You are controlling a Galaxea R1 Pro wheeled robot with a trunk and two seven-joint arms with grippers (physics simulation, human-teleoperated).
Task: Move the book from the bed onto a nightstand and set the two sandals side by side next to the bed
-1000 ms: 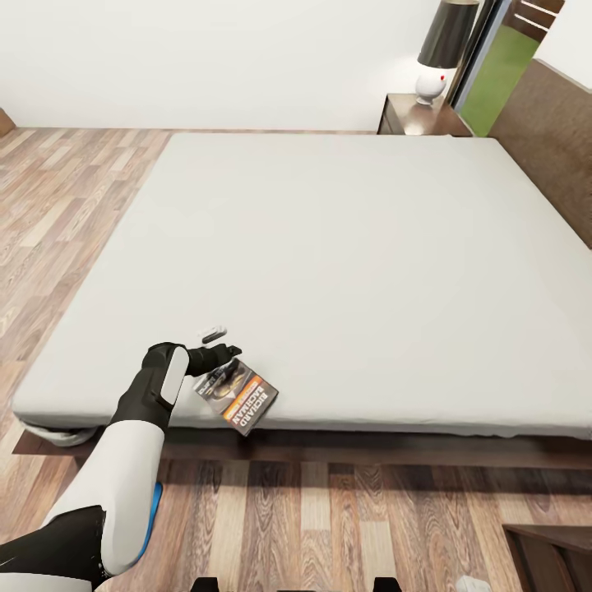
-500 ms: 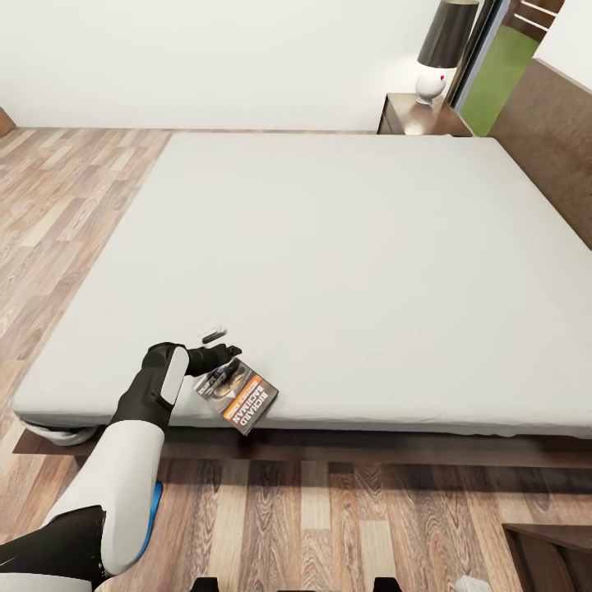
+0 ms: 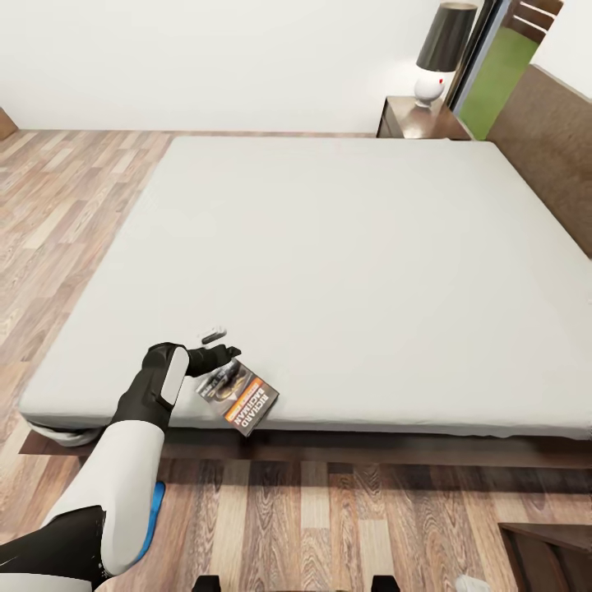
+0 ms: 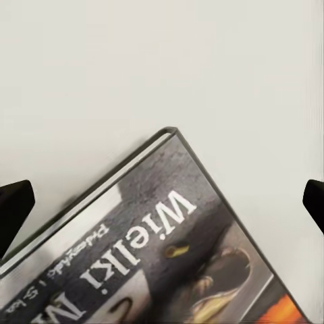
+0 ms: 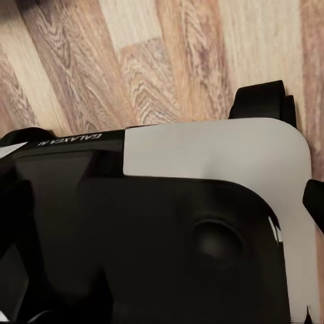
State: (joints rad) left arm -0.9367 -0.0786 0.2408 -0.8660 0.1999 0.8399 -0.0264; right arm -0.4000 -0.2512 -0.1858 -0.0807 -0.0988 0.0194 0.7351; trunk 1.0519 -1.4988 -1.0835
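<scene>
On nightstand (image 3: pixel 415 120): lamp (image 3: pixel 438 51).

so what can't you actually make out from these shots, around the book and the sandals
- Book, head view: its far-left corner is covered by the left gripper.
- Book, left wrist view: cut off by the picture's edge, title partly readable.
- Sandal, head view: a blue sliver behind the left arm; its shape and the second sandal can't be told.
- Right gripper, right wrist view: just dark tips at the edges; state unclear.

The bed (image 3: pixel 345 263) carries the book (image 3: pixel 239 395) at its near edge.
</scene>
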